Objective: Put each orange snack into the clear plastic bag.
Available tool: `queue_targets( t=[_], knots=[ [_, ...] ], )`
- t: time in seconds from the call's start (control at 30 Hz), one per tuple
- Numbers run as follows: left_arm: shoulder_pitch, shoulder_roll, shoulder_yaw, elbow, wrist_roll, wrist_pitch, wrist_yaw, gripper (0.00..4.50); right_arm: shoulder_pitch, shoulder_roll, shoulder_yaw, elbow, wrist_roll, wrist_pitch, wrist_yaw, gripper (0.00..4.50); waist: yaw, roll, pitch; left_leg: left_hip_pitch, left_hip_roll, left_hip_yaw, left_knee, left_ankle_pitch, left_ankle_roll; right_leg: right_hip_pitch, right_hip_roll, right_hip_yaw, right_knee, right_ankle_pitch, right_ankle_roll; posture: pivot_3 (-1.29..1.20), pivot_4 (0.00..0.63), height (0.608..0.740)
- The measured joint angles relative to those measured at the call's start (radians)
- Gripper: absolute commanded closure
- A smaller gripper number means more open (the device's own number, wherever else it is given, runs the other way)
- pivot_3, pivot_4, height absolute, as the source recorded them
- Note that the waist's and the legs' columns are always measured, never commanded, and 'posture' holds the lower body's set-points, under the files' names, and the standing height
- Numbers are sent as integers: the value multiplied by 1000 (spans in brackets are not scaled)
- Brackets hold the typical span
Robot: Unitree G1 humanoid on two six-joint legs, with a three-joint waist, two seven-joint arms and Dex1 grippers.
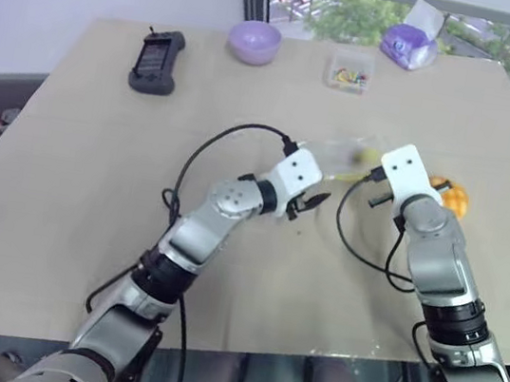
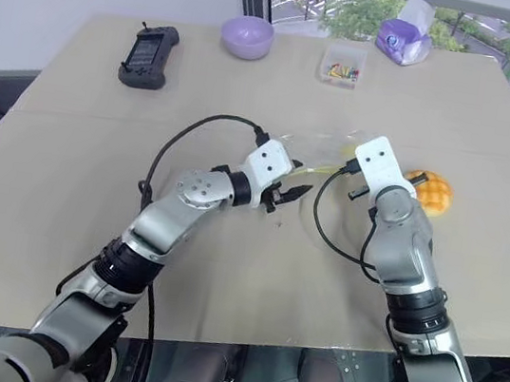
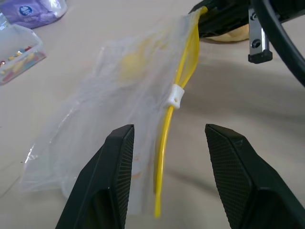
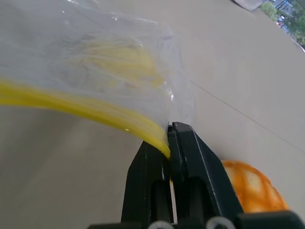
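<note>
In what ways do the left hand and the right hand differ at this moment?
The left hand is open, while the right hand is shut. The left hand holds nothing, its fingers standing either side of the yellow strip, whereas the right hand pinches one end of the clear plastic bag at that strip. The orange snack lies beside the right hand, farther from the left. Both hands have two black fingers.

bare table (image 1: 92, 186) left of bag (image 3: 119, 95)

table (image 1: 68, 221) | bun (image 2: 431, 190) | bowl (image 1: 254, 41) | controller (image 1: 155, 61) | box (image 1: 350, 72)
</note>
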Motion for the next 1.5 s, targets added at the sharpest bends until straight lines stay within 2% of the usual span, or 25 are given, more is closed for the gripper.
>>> queue_targets(
  t=[0.13,0.23,0.33,0.37,0.4,0.7,0.87,0.93,0.97,1.13,1.23,1.33,1.5],
  knots=[
    [0,-24,6,6,15,-1,2,2002,0,0,0,-2,0,0,-7,4500,0,0,0,-1,0,0,2,0,0,0,0,0,0,0,0,0,150,740],
    [0,-33,10,6,18,-1,8,2761,0,0,0,-2,1,0,-10,4500,0,0,0,-1,0,0,3,0,0,0,0,0,1,0,0,0,150,740],
    [0,-36,15,9,25,-1,10,4089,0,1,0,-2,1,-1,-11,4500,0,0,0,-1,0,0,4,0,0,0,0,0,3,0,0,0,150,740],
    [0,-36,16,9,25,1,9,4385,0,1,1,-2,2,-1,-12,4500,0,0,0,-1,-1,0,5,0,0,0,0,0,3,0,0,0,150,740],
    [0,-37,18,10,25,5,8,4453,1,1,1,-2,2,-1,-12,4500,0,0,0,-1,-1,0,6,0,0,0,0,0,4,0,0,0,150,740],
    [2,-54,28,47,31,9,22,4453,9,3,6,-15,6,-25,-13,4500,0,0,0,-1,-2,-1,11,0,0,0,0,0,11,0,0,0,150,740],
    [10,-52,32,80,47,-24,32,4500,24,-52,30,-20,14,-139,22,2711,1,0,0,-1,-2,-1,12,0,0,0,-1,0,11,0,0,0,150,740],
    [20,-54,34,82,47,-42,31,4500,53,-62,27,-39,32,-180,38,1573,1,0,0,-1,-2,-1,12,0,0,0,-1,0,11,0,0,0,150,740],
    [22,-55,35,82,46,-46,31,4500,59,-67,27,-40,34,-184,45,1458,1,0,0,-1,-2,-1,12,0,0,0,-1,0,12,0,0,0,150,740],
    [37,-60,52,82,45,-105,29,4500,146,-247,3,-141,74,-226,187,1458,8,0,0,-2,-3,-2,13,0,0,0,-2,0,11,0,0,0,150,740],
    [48,-54,52,83,55,-150,22,4500,190,-303,-49,-195,136,-242,265,1458,6,0,0,-2,-3,-1,13,0,0,0,-1,0,11,0,0,0,150,740],
    [53,-52,46,92,76,-197,20,4500,208,-293,-127,-259,237,-239,323,1458,1,0,0,-1,-2,-1,13,0,0,0,-1,0,12,0,0,0,150,740],
    [67,-65,46,116,88,-241,22,4500,203,-178,-204,-340,372,-161,318,1458,7,0,0,1,-2,-2,13,0,0,3,-1,0,12,0,0,0,150,740]
  ],
)
